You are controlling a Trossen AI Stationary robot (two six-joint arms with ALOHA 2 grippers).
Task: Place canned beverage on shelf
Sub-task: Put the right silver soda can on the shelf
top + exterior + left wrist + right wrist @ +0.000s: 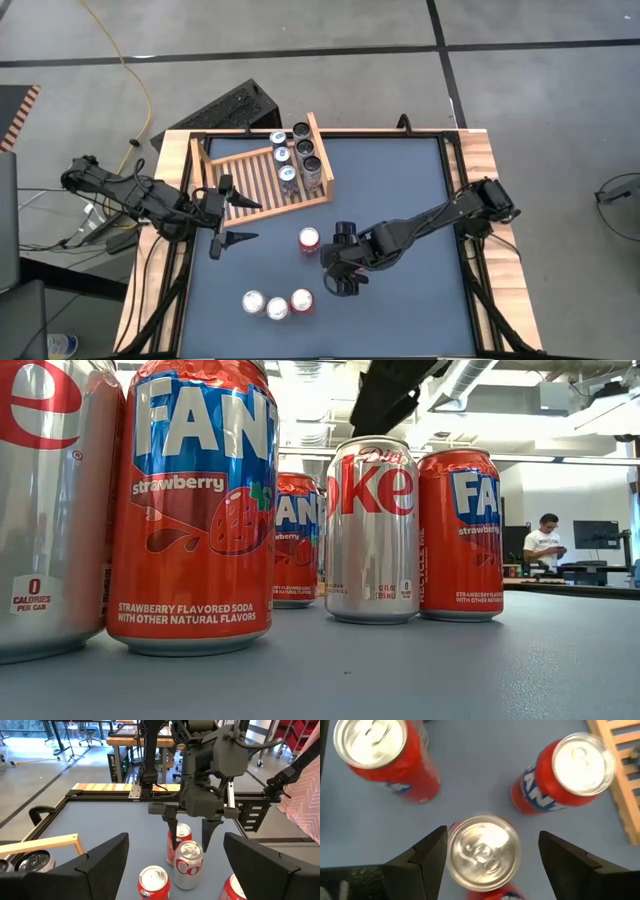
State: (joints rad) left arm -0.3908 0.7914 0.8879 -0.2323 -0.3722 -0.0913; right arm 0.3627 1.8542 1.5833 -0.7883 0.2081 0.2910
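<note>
Well, from the high view, the shelf [250,178] is sitting at the far left part of the worktop [400,180]; six cans [306,148] are already standing in two rows at its right end, so the rest of the slats are waiting for more. One red can [309,239] is standing alone near the middle; three more [277,306] are bunching by the near edge. The left fingers [238,237] are hanging wide apart just beside the shelf's near board, holding nothing. The right arm [420,222] is reaching in over the middle.

Looking along the worktop from the low view, five loose cans are standing up straight; a big strawberry can [190,510] is filling the front; a person [545,545] is sitting far off in the room.

From the left wrist view, the right fingers [172,826] are pointing down, spread wide, above a silver can [189,864]; they are not touching it. I think they are lining up to drop around it.

From the right wrist view, the silver can is showing between the two fingers, with room on both sides; two red cans are standing a little apart from it, one close to the shelf's board.

The path to the shelf looks open; the lone red can and the raised side board are the things to steer around, I think.
</note>
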